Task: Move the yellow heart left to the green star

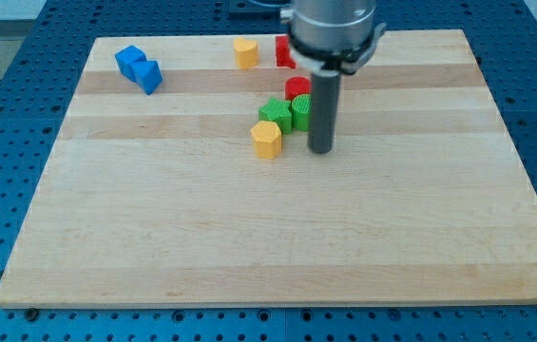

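The yellow heart [244,52] lies near the view's top edge, left of a red block [283,52] that the arm partly hides. The green star [272,112] sits mid-board, touching a second green block [300,113] on its right, with a red round block [297,88] just above them. A yellow hexagon-like block [266,139] lies just below the green star. My tip [321,150] rests on the board just right of and slightly below the green pair, well below and right of the yellow heart.
Two blue blocks [130,62] [148,76] lie together at the view's top left. The wooden board [249,256] sits on a blue perforated table. The arm's body [333,28] hangs over the top centre.
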Motion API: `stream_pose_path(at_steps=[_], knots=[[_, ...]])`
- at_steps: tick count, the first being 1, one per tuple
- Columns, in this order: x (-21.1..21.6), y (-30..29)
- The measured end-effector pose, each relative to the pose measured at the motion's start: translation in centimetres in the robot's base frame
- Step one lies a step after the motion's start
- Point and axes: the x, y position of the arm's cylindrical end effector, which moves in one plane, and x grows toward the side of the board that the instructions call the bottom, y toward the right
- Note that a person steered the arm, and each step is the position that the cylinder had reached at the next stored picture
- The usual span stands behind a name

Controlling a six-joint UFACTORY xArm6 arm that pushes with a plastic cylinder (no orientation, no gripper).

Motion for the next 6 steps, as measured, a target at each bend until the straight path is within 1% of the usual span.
stream_pose_path(at_steps=[1,2,3,4,6], knots=[[-7.5,4.8],[-16.3,1.5],[-20.3,-4.3],[-20.3,-12.6],[-16.2,-12.2]])
